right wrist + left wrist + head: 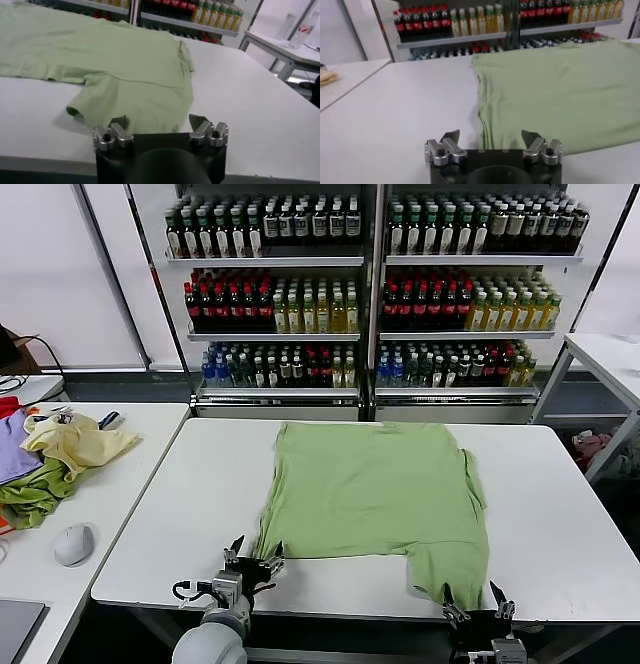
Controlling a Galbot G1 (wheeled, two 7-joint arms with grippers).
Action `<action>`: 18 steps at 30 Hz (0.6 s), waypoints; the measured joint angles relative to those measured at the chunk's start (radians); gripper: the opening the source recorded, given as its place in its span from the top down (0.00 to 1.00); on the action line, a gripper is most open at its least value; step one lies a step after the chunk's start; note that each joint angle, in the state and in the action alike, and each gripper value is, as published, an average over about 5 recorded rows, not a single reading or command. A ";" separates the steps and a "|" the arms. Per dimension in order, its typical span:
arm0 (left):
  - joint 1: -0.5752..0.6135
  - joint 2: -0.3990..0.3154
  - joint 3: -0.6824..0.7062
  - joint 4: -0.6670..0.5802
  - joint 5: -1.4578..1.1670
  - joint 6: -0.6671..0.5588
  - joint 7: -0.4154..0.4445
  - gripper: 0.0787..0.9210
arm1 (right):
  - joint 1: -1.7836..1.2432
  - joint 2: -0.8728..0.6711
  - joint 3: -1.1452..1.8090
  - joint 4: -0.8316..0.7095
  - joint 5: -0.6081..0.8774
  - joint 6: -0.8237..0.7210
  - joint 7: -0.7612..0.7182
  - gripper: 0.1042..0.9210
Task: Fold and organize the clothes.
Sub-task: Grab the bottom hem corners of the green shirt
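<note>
**Ana:** On the white worktop (560, 484) in front of the robot, the light green T-shirt (375, 489) lies spread nearly flat, neck end toward the robot's right. No crease or fold line shows across the body, so I'd judge the folding has barely begun.

**Ben:** One sleeve reaches down to the worktop's near edge on the robot's right, and the left side looks a little bunched. Where are the arms?

**Ana:** Both are low at the near edge. The left tool (252, 562) sits just beside the shirt's near left corner, its jaws wide and holding nothing. The right tool (474, 602) sits at the tip of that near sleeve, jaws also wide and empty. From the wrist views, cloth lies just ahead of each pair of fingers, but neither has closed on it.

**Ben:** So every fold is left to do, sleeves and body, plus setting it tidy afterwards.

**Ana:** That's my reading. The worktop is smooth and bare apart from the shirt.

**Ben:** And the room?

**Ana:** Behind stand shelves of bottled drinks (370, 284) in rows. A second worktop (140, 464) to the left carries a heap of other garments (60, 454), pale yellow, green and purple, and a computer mouse (73, 544). Another table (610, 354) shows far right.
</note>
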 measured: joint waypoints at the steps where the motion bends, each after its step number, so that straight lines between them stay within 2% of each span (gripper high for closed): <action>1: 0.001 0.000 0.000 0.000 -0.005 0.003 -0.002 0.30 | 0.000 0.000 -0.001 -0.001 0.005 -0.001 0.002 0.40; 18: 0.043 0.008 0.002 -0.021 -0.093 0.019 0.003 0.89 | 0.013 -0.016 -0.014 -0.005 0.092 0.006 -0.007 0.96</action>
